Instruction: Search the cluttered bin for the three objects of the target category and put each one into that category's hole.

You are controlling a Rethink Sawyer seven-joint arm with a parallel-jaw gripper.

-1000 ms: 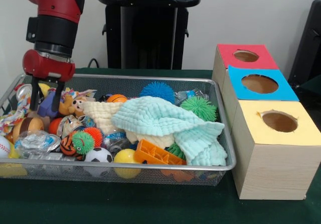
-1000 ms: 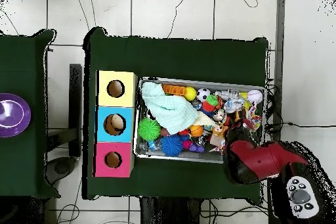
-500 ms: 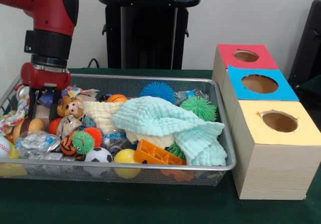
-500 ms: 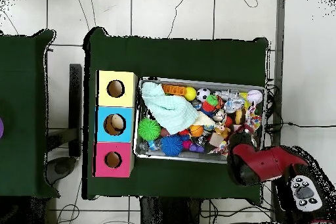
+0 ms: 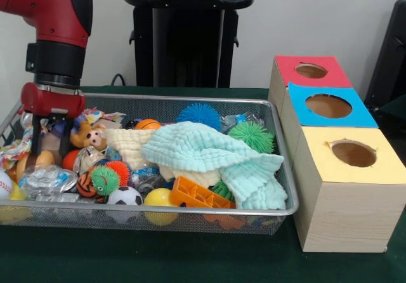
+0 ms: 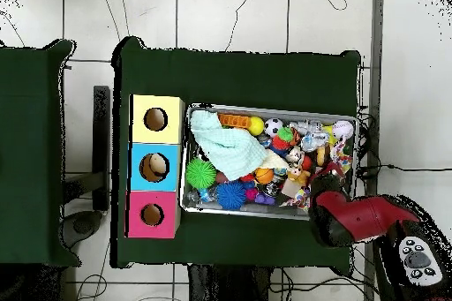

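A wire mesh bin (image 5: pixel 95 209) holds a heap of toys: a mint cloth (image 5: pixel 203 150), a blue spiky ball (image 5: pixel 198 113), a green spiky ball (image 5: pixel 252 135), a soccer ball (image 5: pixel 125 196), a yellow ball (image 5: pixel 158 198), a stuffed bear (image 5: pixel 89 135) and a rope toy (image 5: pixel 16 150). My gripper (image 5: pixel 48 153) hangs open over the bin's left end, its fingers (image 5: pixel 64 144) reaching down among the toys beside the bear. A brown block (image 5: pixel 43 159) lies between them. In the overhead view the red arm (image 6: pixel 353 218) hides the gripper at the bin (image 6: pixel 265 107) corner.
Three wooden boxes with round holes stand in a row beside the bin: red top (image 5: pixel 311 71), blue top (image 5: pixel 328 105), yellow top (image 5: pixel 353 153). From above they are yellow (image 6: pixel 156 119), blue (image 6: pixel 154 167) and red (image 6: pixel 152 214). An orange plastic piece (image 5: pixel 196 195) lies near the front rim.
The gripper has shifted toward the bin's left end in the front view and sunk slightly lower among the toys. Its finger spacing is unchanged.
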